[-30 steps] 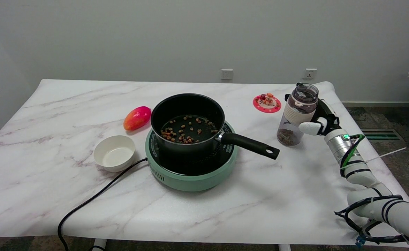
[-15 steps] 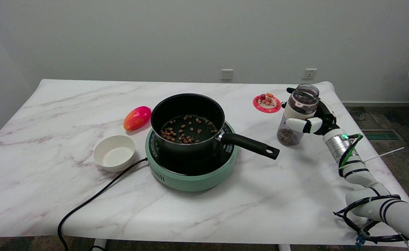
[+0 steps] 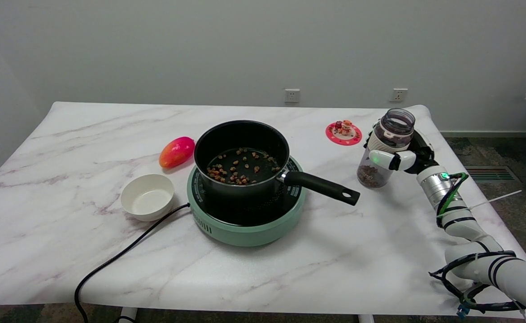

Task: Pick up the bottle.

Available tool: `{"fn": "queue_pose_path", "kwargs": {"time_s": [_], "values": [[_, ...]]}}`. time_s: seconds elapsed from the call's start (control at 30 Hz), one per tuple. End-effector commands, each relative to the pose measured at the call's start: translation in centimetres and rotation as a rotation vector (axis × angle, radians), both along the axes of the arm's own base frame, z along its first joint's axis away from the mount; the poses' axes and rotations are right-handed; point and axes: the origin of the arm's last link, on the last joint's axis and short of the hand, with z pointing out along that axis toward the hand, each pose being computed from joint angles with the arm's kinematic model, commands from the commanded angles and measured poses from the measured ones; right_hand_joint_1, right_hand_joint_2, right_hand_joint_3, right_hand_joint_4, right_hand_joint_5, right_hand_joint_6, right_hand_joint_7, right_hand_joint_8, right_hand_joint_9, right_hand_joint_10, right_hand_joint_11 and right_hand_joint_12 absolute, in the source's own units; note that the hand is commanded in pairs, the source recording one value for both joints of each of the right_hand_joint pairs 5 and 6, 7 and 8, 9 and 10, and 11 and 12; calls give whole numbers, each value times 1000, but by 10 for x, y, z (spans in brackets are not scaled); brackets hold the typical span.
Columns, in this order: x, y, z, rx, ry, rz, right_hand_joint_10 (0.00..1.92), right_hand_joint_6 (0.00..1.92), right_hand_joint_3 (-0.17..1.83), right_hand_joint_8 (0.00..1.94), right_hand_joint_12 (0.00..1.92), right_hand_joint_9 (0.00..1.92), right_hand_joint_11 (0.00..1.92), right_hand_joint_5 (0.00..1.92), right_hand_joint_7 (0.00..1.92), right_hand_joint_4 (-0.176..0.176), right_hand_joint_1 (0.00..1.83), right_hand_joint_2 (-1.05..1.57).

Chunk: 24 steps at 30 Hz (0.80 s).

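Gripping the bottle [image 3: 386,148] around its white middle band, the right hand [image 3: 402,154] wraps it from the side, right of the pan handle [image 3: 321,185] on the desk [image 3: 110,130]. The open-topped clear body looks rigid and smooth, with loose bits low inside, so I judge it light but slippery; the banded waist seems the safest hold.

Most of the right hand [image 3: 407,153] sits behind the bottle [image 3: 384,149], so the far-side fingers and the contact under the bottle's base cannot be read; the bottle's tilt leaves it unclear whether the base touches the desk [image 3: 361,233]. The small figures on the red coaster [image 3: 343,133] are too small to identify, as are the brown bits in the pot [image 3: 241,154]. The black cord [image 3: 119,258] runs off the bottom edge at left, and the right arm is cut by the lower right corner.
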Motion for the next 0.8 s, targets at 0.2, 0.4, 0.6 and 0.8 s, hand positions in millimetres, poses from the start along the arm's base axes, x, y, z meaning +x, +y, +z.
{"fn": "queue_pose_path", "kwargs": {"time_s": [0.2,0.4,0.6,0.8], "values": [[-1,2,7,-26,3,-8,1324,1792,723,1843,1193,1324,1193,1792,1843,0,1616,623],[9,-5,5,-13,10,21,1353,1920,667,1918,1215,1353,1215,1920,1918,0,1599,743],[32,-26,-4,39,47,67,1401,1920,686,1920,1217,1401,1217,1920,1920,0,1576,846],[61,-52,-15,93,113,111,1426,1920,678,1920,1208,1426,1208,1920,1920,0,1561,891]]}}
